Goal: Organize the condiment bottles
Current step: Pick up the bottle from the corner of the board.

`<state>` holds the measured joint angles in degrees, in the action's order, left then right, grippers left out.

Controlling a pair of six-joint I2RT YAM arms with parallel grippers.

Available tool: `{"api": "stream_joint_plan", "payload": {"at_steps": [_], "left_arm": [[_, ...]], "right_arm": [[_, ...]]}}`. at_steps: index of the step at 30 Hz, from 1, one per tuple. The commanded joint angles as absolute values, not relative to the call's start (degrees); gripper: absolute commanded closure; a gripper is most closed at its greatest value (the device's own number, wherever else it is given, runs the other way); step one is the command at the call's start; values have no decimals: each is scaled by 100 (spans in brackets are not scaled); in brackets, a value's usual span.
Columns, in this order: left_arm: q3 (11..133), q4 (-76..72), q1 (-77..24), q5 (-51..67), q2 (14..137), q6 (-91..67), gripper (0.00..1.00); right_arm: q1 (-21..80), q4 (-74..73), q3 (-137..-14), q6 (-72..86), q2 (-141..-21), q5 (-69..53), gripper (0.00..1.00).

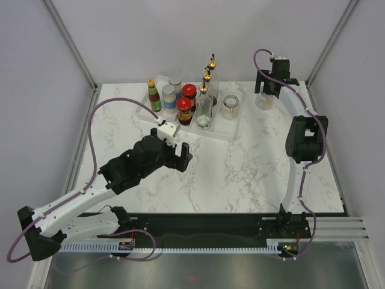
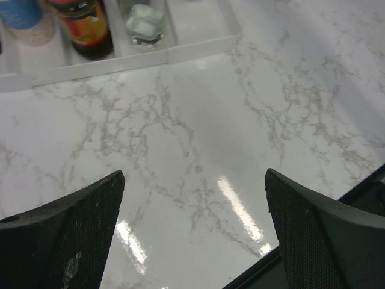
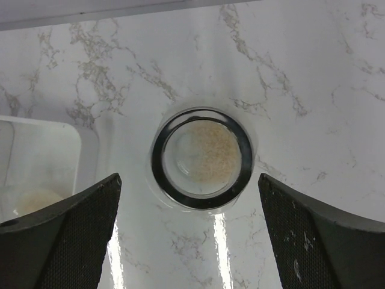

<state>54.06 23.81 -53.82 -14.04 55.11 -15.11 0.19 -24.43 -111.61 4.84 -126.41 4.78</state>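
A white tray (image 1: 224, 133) at the back holds an orange-capped sauce bottle (image 1: 154, 95), silver-lidded spice jars (image 1: 169, 96), two red-lidded dark jars (image 1: 184, 111), three clear cruets with gold spouts (image 1: 206, 101) and a glass jar (image 1: 230, 106). Another silver-lidded jar (image 3: 201, 158) of beige grains stands on the table right of the tray. My right gripper (image 3: 187, 180) hangs open above it, also seen in the top view (image 1: 267, 90). My left gripper (image 2: 194, 180) is open and empty over the marble in front of the tray, also seen from above (image 1: 182, 158).
The left wrist view shows the tray's front wall (image 2: 120, 60) with a red-lidded jar (image 2: 87, 30) and a cruet base (image 2: 144, 24) behind it. The tray's corner (image 3: 84, 135) lies just left of the lone jar. Grey walls enclose the marble table (image 1: 240, 174).
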Motion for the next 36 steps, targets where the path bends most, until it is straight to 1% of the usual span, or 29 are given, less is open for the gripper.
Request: {"api": "stream_joint_plan", "payload": {"at_steps": [1, 6, 11, 16, 17, 19, 22, 23, 24, 25, 26, 27, 28, 30, 32, 36], "left_arm": [[5256, 3207, -4985, -2144, 5091, -1064, 0], [5002, 3357, -4843, -2513, 4580, -748, 0], [4510, 3331, -4834, -2628, 4263, -721, 0], [4421, 3261, -4843, -2751, 4175, -686, 0], [4403, 3269, -4843, -2786, 4166, -686, 0], [4386, 3252, -4843, -2821, 4131, -712, 0], [4351, 3234, -4843, -2839, 4061, -721, 0], [4351, 3226, -4843, -2848, 4043, -721, 0], [4342, 3217, -4843, -2856, 4017, -721, 0], [4324, 3208, -4834, -2856, 3973, -729, 0], [4316, 3199, -4834, -2865, 3947, -729, 0], [4298, 3164, -4843, -2848, 3885, -729, 0], [4298, 3164, -4843, -2848, 3885, -729, 0], [4298, 3164, -4834, -2848, 3867, -729, 0], [4289, 3155, -4834, -2821, 3867, -729, 0], [4289, 3146, -4834, -2786, 3823, -738, 0]], "right_arm": [[-88, -2478, -11496, 694, -12832, 1045, 2], [-88, -2470, -11558, 685, -12920, 1081, 2], [-88, -2470, -11698, 738, -13095, 1028, 3], [-88, -2470, -11909, 835, -13254, 906, 12], [-88, -2470, -11927, 835, -13280, 862, 17], [-88, -2470, -11962, 835, -13289, 835, 24], [-88, -2470, -11971, 774, -13272, 765, 43], [-88, -2470, -11953, 773, -13263, 739, 51], [-88, -2470, -11927, 765, -13237, 712, 52], [-88, -2470, -11901, 730, -13210, 686, 57], [-88, -2470, -11796, 703, -13132, 686, 68], [-88, -2435, -11473, 564, -12852, 599, 88], [-88, -2435, -11470, 563, -12850, 598, 88], [-88, -2347, -11225, 467, -12544, 519, 96], [-88, -2294, -10812, 413, -12306, 466, 99], [-88, -2101, -10100, 352, -11604, 203, 100]]}}
